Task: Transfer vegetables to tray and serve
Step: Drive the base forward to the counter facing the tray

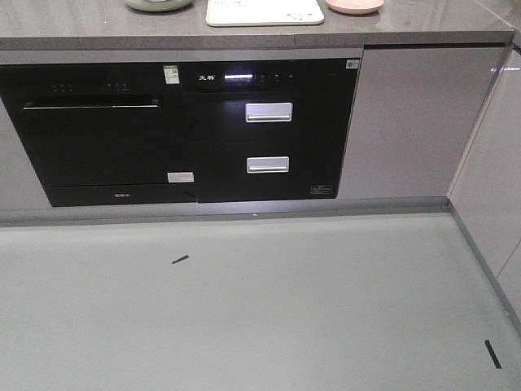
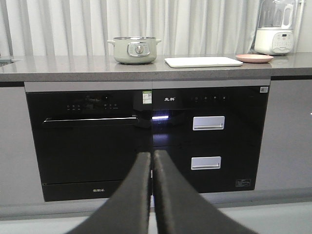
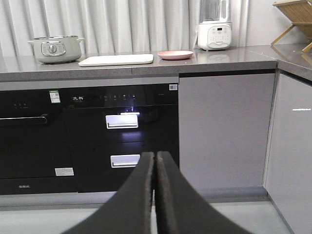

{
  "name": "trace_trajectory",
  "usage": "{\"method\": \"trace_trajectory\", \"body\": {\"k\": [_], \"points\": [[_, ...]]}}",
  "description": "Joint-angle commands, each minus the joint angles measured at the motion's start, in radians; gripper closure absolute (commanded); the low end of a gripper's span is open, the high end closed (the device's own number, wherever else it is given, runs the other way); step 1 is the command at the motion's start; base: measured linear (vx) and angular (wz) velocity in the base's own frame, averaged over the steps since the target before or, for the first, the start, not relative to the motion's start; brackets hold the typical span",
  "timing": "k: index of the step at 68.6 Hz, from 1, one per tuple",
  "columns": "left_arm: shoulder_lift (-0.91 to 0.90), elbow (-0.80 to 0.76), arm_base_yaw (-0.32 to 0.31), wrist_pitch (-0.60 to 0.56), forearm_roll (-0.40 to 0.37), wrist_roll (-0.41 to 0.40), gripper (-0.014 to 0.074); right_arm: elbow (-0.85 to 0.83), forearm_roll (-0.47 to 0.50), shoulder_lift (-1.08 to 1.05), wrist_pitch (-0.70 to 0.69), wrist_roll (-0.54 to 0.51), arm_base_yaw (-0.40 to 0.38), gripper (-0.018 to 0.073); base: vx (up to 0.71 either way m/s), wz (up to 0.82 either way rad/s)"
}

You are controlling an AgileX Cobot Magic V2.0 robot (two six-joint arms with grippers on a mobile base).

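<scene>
The large cream-white rectangular plastic tray (image 2: 203,62) lies flat on the grey stone countertop (image 2: 73,66), near its front edge. At the tray's 3 o'clock, just beside it, sits a round pink plate (image 2: 254,58); what the plate holds cannot be seen. At the tray's 9 o'clock stands a pale green lidded pot (image 2: 134,50). Well below, the left gripper (image 2: 151,155) points at the black built-in appliances (image 2: 90,141), fingers pressed together on nothing, the tray at its 1 o'clock. The right gripper (image 3: 155,155) is likewise closed and empty, the tray at its 11 o'clock.
</scene>
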Motion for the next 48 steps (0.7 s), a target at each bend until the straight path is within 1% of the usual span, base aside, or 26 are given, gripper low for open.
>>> {"method": "trace_trajectory", "body": {"k": [1, 48], "points": [[-0.015, 0.027, -0.002, -0.075, -0.009, -0.005, 0.0602, 0.016, -0.004, -0.008, -0.077, 0.000, -0.005, 0.0565, 0.20, 0.03], [-0.015, 0.027, -0.002, -0.075, -0.009, -0.005, 0.0602, 0.016, -0.004, -0.008, -0.077, 0.000, -0.005, 0.0565, 0.21, 0.02]]}}
